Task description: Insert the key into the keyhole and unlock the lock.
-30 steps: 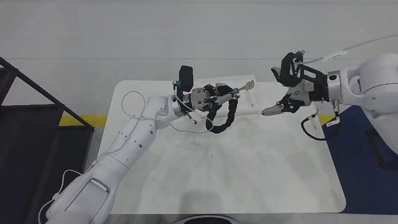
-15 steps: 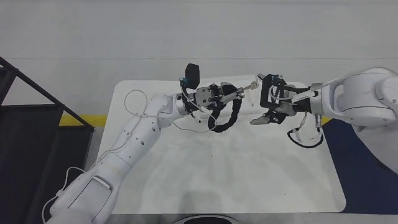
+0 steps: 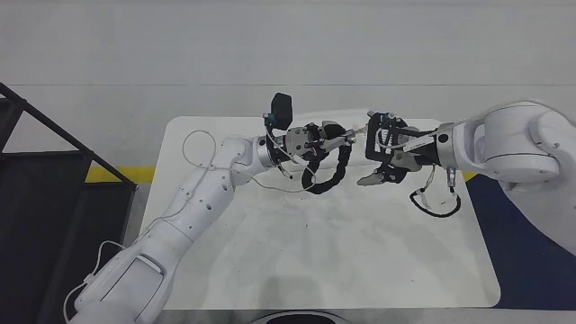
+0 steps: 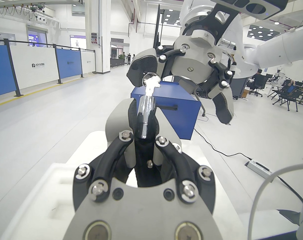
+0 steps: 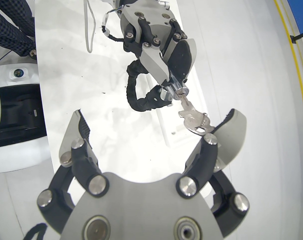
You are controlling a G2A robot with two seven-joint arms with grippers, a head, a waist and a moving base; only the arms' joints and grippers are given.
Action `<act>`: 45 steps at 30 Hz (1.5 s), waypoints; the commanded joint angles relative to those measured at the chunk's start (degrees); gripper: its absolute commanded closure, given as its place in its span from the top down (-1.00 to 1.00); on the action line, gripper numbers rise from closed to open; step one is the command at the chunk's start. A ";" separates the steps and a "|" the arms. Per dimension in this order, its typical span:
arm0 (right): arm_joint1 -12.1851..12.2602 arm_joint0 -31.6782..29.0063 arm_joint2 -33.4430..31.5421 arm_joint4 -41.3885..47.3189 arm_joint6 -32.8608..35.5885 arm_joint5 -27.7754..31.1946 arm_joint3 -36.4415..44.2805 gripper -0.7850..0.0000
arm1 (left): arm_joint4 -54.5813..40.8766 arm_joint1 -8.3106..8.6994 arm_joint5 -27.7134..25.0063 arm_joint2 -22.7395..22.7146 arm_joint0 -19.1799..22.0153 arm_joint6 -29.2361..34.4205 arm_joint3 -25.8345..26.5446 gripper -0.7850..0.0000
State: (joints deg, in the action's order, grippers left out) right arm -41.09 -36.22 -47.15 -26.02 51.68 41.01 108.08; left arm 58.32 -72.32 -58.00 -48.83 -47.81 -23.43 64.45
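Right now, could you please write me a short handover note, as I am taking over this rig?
Left gripper: shut on the lock, held above the table.
Right gripper: open, the key between its fingers, its head close beside one; contact unclear.
Done: the key sits in the keyhole.
Left to do: grip the key, turn it, unlock the lock.
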 commanded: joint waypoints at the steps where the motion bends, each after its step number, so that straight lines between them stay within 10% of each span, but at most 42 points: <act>1: -0.23 0.32 0.23 0.72 -0.36 0.13 -0.40 1.00 | 0.28 0.02 0.00 -0.09 -0.01 -0.14 0.04 -1.00; 15: 0.44 2.25 -3.07 0.20 3.82 5.45 -2.47 1.00 | -0.87 1.58 0.00 2.75 0.64 1.51 1.36 -1.00; 21: 0.01 3.39 -1.86 -2.46 4.94 5.36 -1.42 0.00 | -4.79 3.15 0.00 5.00 1.63 3.36 2.30 -1.00; 45: -1.21 5.82 0.23 -9.75 3.25 6.54 1.97 -0.33 | -16.33 6.43 0.00 12.67 5.22 6.47 3.11 -1.00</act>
State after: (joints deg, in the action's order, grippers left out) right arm -42.28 -30.47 -46.95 -35.68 54.90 47.49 110.05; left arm 42.23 -65.92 -58.00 -36.43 -42.72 -16.98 67.59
